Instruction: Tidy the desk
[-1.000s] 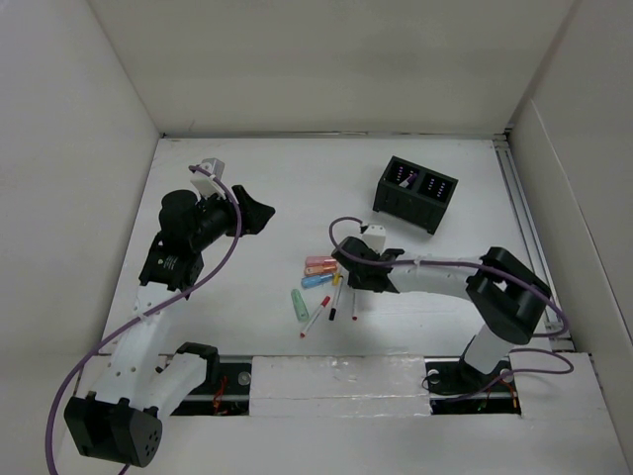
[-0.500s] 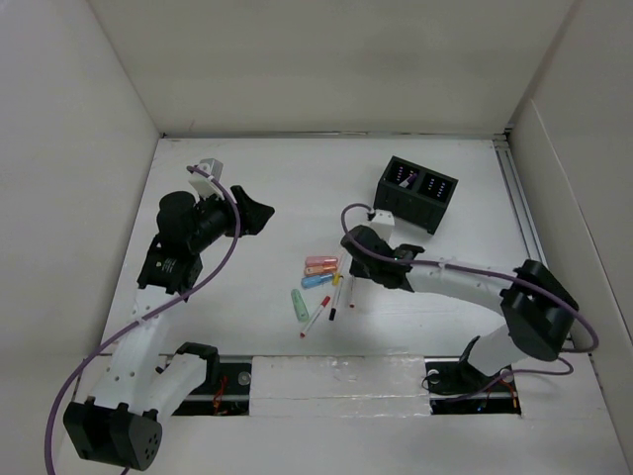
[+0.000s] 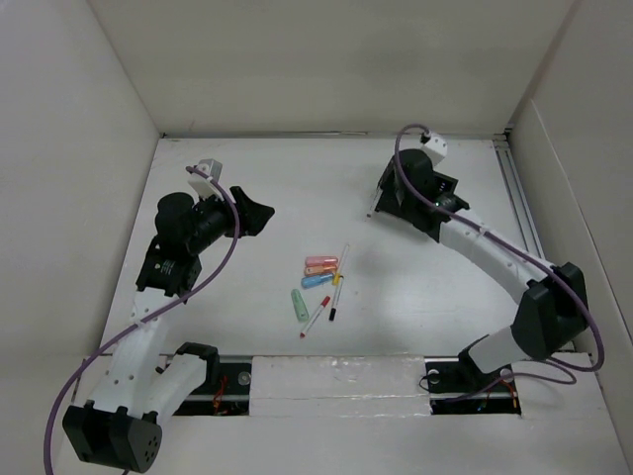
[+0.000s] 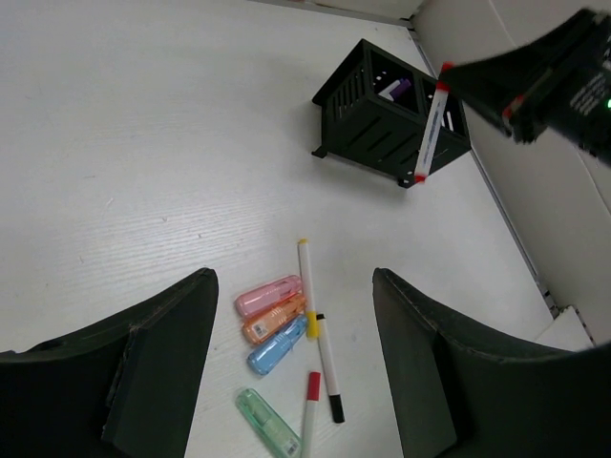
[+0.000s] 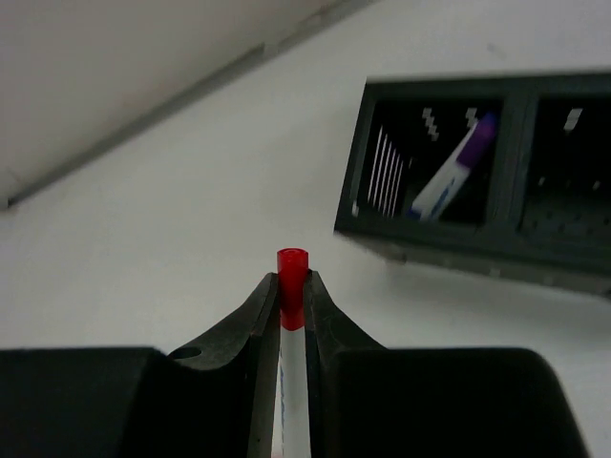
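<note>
Desk point(image 3: 297, 188) lying flat, white and matte, boxed in by white walls point(image 3: 326, 69), with a metal rail point(image 3: 326, 384) running along its right edge. Right gripper point(image 5: 293, 282) hanging above its far right part, just beside the black organizer point(image 4: 368, 129), clamping a red-capped white pen point(image 4: 428, 129). Left gripper point(image 3: 259, 211) hovering over its left half, jaws gaping, gripping nothing. Loose markers point(image 3: 321, 282) lying mid-desk.

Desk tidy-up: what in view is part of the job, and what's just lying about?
Job: desk; red-capped pen in right gripper; black box; three loose pens; four highlighters.
Lying about: purple cables; side rail.
</note>
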Motion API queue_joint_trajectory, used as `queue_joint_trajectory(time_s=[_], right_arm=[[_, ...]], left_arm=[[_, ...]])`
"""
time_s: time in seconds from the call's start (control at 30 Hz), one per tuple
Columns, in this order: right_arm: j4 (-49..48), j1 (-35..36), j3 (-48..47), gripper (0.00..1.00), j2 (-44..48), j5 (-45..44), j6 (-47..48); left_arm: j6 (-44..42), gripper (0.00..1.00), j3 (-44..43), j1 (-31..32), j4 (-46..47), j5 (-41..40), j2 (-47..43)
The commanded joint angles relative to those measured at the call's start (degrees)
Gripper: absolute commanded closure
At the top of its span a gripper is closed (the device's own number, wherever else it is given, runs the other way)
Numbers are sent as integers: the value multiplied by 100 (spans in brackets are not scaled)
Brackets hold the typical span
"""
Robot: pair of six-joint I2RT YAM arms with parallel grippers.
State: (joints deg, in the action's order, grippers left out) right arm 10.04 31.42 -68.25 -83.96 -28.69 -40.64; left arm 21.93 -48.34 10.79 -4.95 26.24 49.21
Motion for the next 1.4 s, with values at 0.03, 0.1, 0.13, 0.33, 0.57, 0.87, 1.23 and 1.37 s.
queue_joint_trajectory(time_s=[0.03,0.1,0.13,0.33,0.57,0.87,1.23,1.37], right_arm=[[-810,-662,-759,100,-383,-462,522],[-925,-978,-1093,100,-647,-532,566],[-934,-1058,-1155,100,-735,-646,627],[-1356,-1313,-1832,100,-1640,-1427,1172],[-1777,-1174,-1684,100,-2010,-1973,1594],[-1962,-1007,-1367,91,-2054,-2194,1533],[-1532,-393,-647,62,-1326,-2308,1059],[-1226,204,-217,78,-745,-2256,788]], left_arm=[[13,38,-53,-15,310,118,-113],[13,38,-53,-15,293,66,-140],[13,38,-62,-15,284,39,-96],[4,38,-97,-15,267,40,-87],[-31,38,-114,-15,232,4,-70],[-22,38,-71,-15,266,74,-69],[-22,38,-106,-15,231,65,36],[-22,38,-114,-15,240,22,27]])
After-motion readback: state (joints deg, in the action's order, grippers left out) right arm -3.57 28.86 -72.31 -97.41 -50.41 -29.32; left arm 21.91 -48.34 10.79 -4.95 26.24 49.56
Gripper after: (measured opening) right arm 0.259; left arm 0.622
